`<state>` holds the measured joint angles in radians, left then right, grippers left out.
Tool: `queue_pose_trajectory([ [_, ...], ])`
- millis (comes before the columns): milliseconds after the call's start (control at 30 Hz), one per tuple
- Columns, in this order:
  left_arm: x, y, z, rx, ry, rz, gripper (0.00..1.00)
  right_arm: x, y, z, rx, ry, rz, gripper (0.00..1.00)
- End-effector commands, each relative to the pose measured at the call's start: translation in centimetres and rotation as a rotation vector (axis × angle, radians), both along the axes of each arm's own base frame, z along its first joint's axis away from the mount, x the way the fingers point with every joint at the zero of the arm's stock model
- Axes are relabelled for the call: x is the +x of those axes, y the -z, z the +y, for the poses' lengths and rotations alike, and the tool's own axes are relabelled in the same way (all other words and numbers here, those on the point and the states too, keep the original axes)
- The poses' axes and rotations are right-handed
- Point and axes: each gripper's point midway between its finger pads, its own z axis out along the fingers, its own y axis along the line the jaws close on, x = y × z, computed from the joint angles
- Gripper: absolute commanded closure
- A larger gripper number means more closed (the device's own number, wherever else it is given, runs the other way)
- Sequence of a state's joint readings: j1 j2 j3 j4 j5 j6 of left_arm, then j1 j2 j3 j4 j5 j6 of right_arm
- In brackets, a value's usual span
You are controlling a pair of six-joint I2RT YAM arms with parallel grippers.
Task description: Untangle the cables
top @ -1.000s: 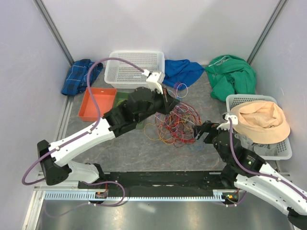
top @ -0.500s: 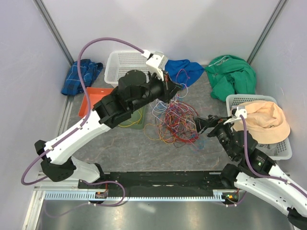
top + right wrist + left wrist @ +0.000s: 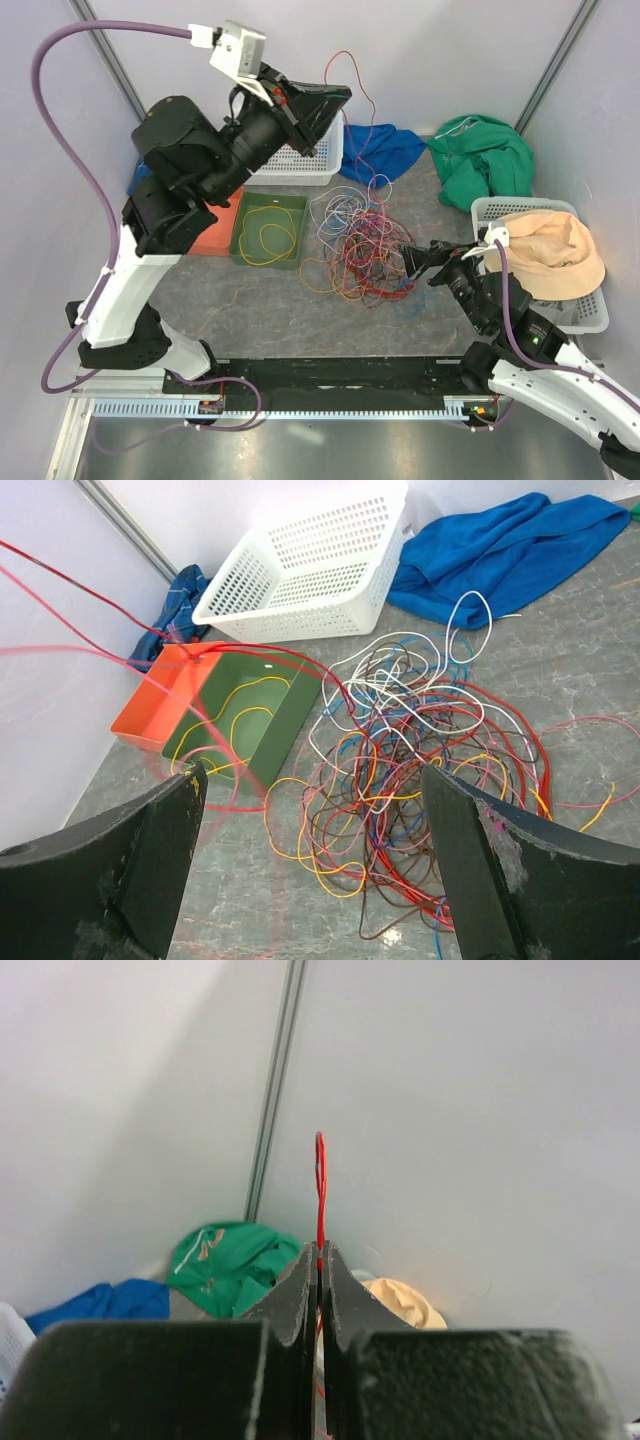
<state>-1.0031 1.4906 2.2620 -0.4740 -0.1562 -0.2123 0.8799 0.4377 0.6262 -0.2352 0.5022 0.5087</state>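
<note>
The cables lie as a tangled heap of red, orange, yellow, blue and white strands in the middle of the table, also visible in the right wrist view. My left gripper is raised high above the white basket, shut on a red cable that loops above the tips and trails down toward the heap. My right gripper hovers well above the table at the heap's right edge. It is open, with nothing between its fingers. Blurred red strands cross the left of that view.
A green tray holding a yellow cable sits left of the heap, beside an orange tray. A white basket, blue cloth and green cloth are behind. A second basket with a peach hat stands right.
My left arm has risen and swung up-left, drawing the red cable out of the heap. The green tray is now uncovered. My right gripper has shifted slightly and stayed open.
</note>
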Motion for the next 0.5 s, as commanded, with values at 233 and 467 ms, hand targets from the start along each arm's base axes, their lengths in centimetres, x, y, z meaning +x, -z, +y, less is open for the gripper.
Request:
queue_pose_trajectory([
  [233, 2.0, 2.9, -1.4, 0.109, -0.055, -0.007, 0.98, -1.1, -1.6, 4.2, 0.073, -0.211, -0.064, 0.03],
  [467, 2.2, 3.5, -2.4, 0.118, -0.036, 0.004, 0.98, 0.9, -1.8, 7.3, 0.045, -0.238, -0.071, 0.03],
])
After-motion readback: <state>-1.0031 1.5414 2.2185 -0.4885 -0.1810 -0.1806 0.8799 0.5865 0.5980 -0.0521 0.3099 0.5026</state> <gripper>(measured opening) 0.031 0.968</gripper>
